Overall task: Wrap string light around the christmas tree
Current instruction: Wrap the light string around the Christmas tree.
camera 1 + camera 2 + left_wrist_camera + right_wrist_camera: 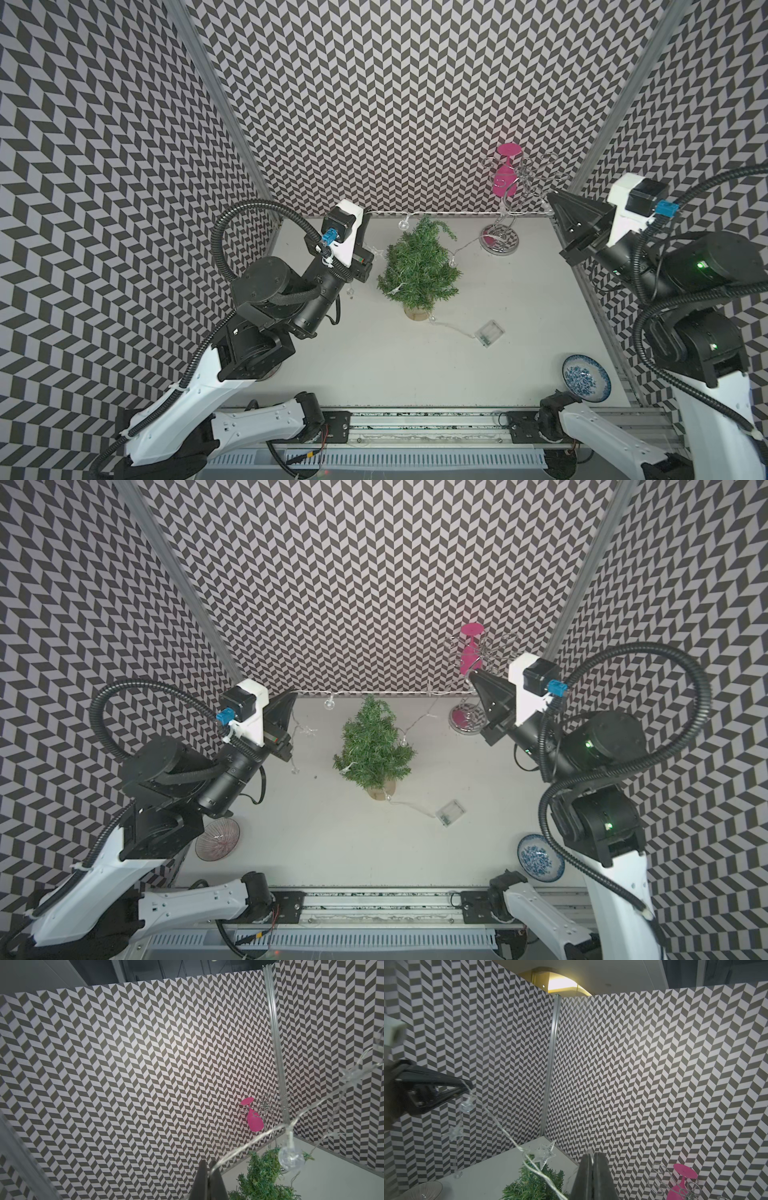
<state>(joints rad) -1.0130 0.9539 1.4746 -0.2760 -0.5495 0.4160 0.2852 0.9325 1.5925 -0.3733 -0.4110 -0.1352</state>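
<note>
Two arms are raised over the flat pale grey table [374, 365], one on each side near the back wall.

The left gripper [292, 693] has its jaws pressed together, pinching the string light [457, 212], a thin pale wire with clear round and star bulbs. In the left wrist view the wire exits between the tips.

The right gripper [549, 196] also has its jaws pressed together. The taut run ends at it, so it reads as pinching the same wire, but the contact is less clear.

The small bushy green christmas tree [417, 266], with a bent tip and a round tan wooden base, stands upright mid-table below that run.

A curly silver wire stand [500, 241] sits back right, with a pink glass [505, 183] hanging on it upside down.

A blue-and-white patterned bowl [586, 378] sits front right, and a clear ribbed glass bowl [218, 839] front left.

The string's clear rectangular battery box [490, 332] lies flat on the table near the tree base. Wire runs from it to the base and into the foliage. One round bulb hangs from the taut run just left of the tree tip.
</note>
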